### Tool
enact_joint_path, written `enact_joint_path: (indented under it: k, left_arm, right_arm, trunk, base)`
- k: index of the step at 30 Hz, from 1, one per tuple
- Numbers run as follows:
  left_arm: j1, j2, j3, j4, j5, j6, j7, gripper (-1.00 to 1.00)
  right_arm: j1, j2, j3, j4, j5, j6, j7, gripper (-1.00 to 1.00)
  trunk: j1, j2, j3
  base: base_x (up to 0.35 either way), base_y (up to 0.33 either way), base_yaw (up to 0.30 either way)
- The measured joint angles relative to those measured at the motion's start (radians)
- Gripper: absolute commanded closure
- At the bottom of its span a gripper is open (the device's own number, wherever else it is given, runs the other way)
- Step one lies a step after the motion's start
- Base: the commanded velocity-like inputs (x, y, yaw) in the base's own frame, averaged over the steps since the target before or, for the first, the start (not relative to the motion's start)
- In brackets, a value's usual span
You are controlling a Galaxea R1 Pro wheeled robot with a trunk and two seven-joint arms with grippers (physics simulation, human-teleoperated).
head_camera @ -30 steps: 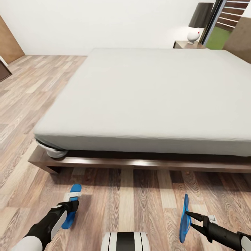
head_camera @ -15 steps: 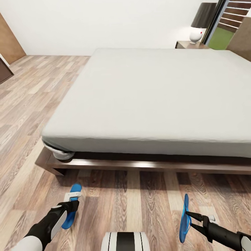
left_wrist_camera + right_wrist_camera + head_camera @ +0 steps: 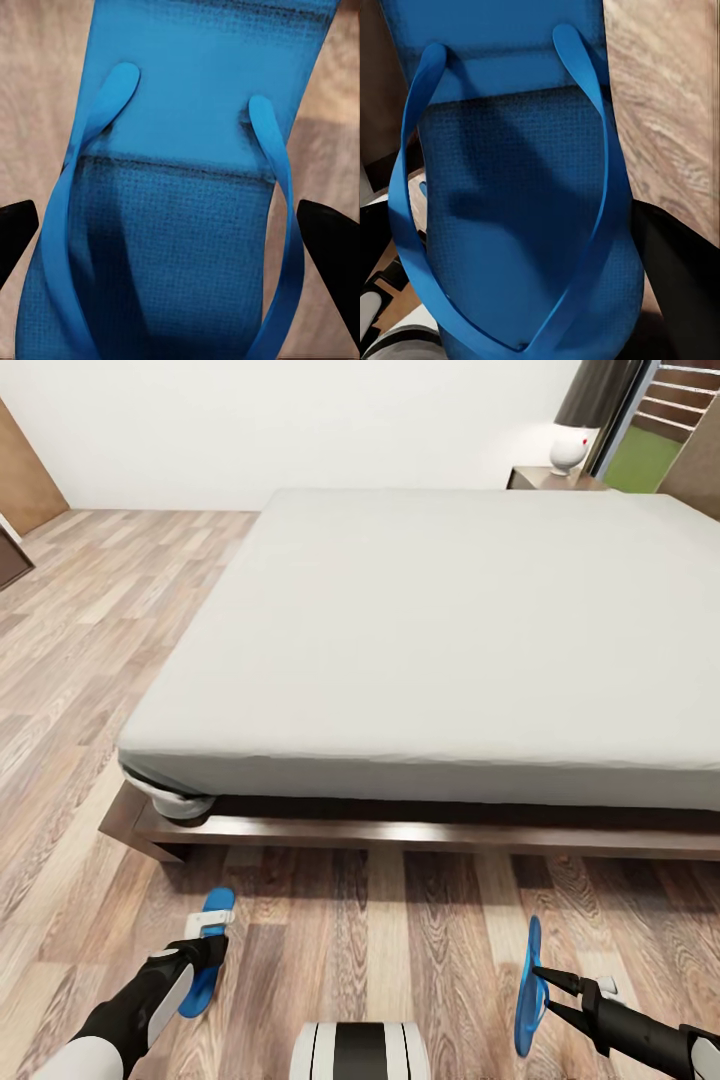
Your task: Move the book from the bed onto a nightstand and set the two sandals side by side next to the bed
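Sandals sit in both grippers, one each, low over the wood floor [image 3: 380, 930] in front of the bed [image 3: 440, 640]. The left gripper [image 3: 208, 952] pinches the left sandal [image 3: 208, 950] near its middle, so the blue shoe sticks out past the fingers toward the bed and also back under the arm. This sandal lies almost flat, with its top side up and a white bit showing near its far end. In the left wrist view the left sandal [image 3: 180, 187] is very big and close, bright blue with two blue straps, and a black finger shows at each edge of the picture, one on each side of the shoe. The right gripper [image 3: 545, 985] pinches the right sandal [image 3: 528, 988] too, with thin black fingers closed on it. This sandal stands on its edge, so from the head view it looks like a thin blue strip, long end pointing at the bed. In the right wrist view the right sandal [image 3: 517, 202] is the same bright blue, with a bumpy sole and two straps that meet in a point. The two sandals are well apart, one on each side of the robot. The bed has a plain grey mattress and a dark brown frame. A nightstand [image 3: 555, 478] stands at the far corner of the bed, by a window, with a white lamp [image 3: 568, 450] on it.
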Motion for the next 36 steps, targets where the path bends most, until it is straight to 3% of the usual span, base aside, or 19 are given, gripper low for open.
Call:
enact_joint_path:
  k: [21, 29, 33, 36]
  left_arm:
    - [0.000, 0.001, 0.001, 0.000, 0.000, -0.002, -0.001, 1.00]
    - [0.000, 0.001, 0.001, 0.000, 0.001, -0.016, -0.003, 1.00]
    - [0.003, 0.001, 0.010, 0.001, 0.002, -0.094, -0.003, 1.00]
    - [0.004, 0.001, 0.014, 0.001, 0.003, -0.115, -0.002, 1.00]
  right_arm:
    - [0.000, 0.000, 0.000, 0.000, 0.000, 0.000, 0.000, 1.00]
    - [0.000, 0.000, 0.000, 0.000, -0.001, 0.000, 0.000, 1.00]
    - [0.000, 0.000, 0.000, 0.000, -0.001, 0.001, 0.000, 1.00]
    - [0.000, 0.000, 0.000, 0.000, -0.001, 0.001, 0.000, 1.00]
  trunk:
    - [0.009, -0.005, -0.081]
    - [0.009, -0.005, -0.081]
    - [0.009, -0.005, -0.081]
    - [0.009, -0.005, -0.081]
  base:
    - [0.000, 0.000, 0.000]
    - [0.000, 0.000, 0.000]
    - [0.000, 0.000, 0.000]
    - [0.000, 0.000, 0.000]
